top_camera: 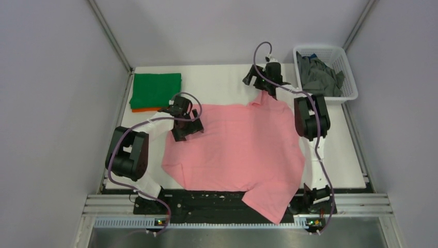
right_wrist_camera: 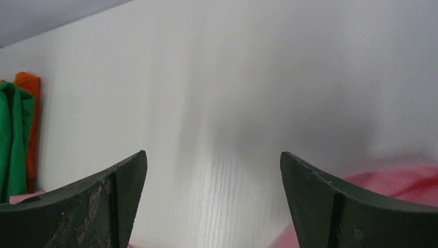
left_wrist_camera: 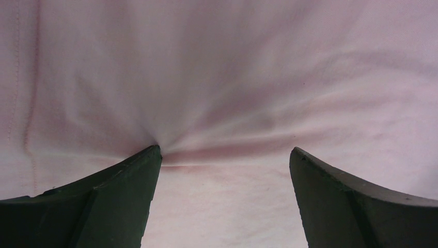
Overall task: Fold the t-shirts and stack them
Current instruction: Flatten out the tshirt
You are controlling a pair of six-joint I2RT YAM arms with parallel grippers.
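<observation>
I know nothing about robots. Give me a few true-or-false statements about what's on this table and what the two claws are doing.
1. The pink t-shirt lies spread out on the table. True.
2. The basket holds dark grey t-shirts. True.
3. The green t-shirt is in the basket. False: it lies folded on the orange t-shirt at the far left corner.
4. The right gripper is clamped on cloth. False: it is open, with bare table between its fingers.
5. The left gripper is open over the pink t-shirt. True.
</observation>
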